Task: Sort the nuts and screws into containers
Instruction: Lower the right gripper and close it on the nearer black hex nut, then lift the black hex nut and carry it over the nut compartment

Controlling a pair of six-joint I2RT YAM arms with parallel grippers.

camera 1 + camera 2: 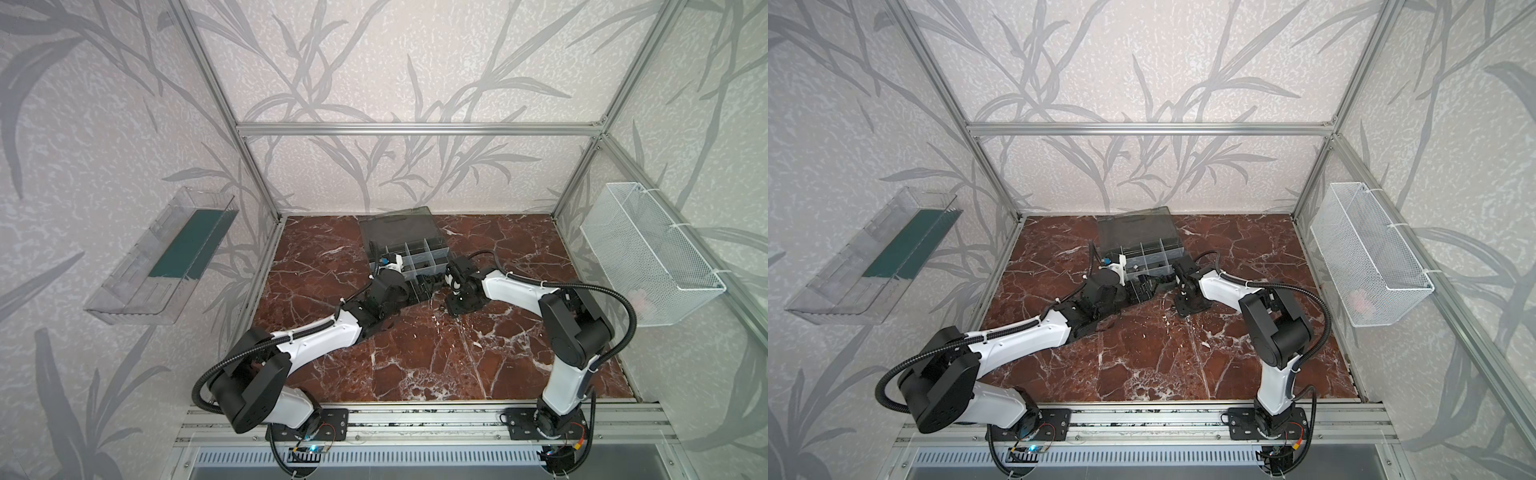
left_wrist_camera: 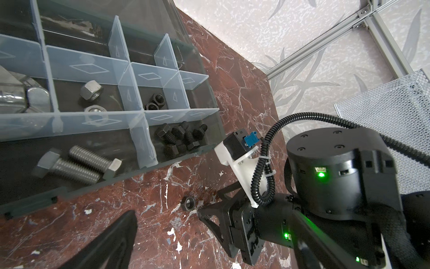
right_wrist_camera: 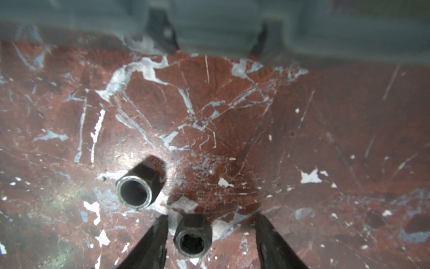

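Red-brown marbled tabletop (image 1: 415, 357) inside a wallpapered frame enclosure; a clear wall tray (image 1: 162, 257) hangs on the left wall. At the near left corner of the dark grey organizer case (image 1: 399, 228) the left gripper (image 1: 422, 287) hovers well above the table, jaws spread wide with nothing seen between them. Both fingers appear in the left wrist view. Both top views place the case centre-rear with its lid raised, but the contents are too small to read there. The left wrist view resolves them: silver bolts (image 2: 76, 163), black bolts (image 2: 181, 137), black nuts (image 2: 154, 102) and silver hex nuts (image 2: 92, 89), each kind in its own compartment. In front of the case's right end, the right gripper (image 3: 213, 216) points down at the table. Its jaws are part-open astride a loose black nut (image 3: 192, 235), with clearance visible on one side. A second nut (image 3: 135, 189) lies just beside, outside the jaws. Only the right wrist view shows this. A white mesh basket (image 1: 648, 257) hangs on the right wall.
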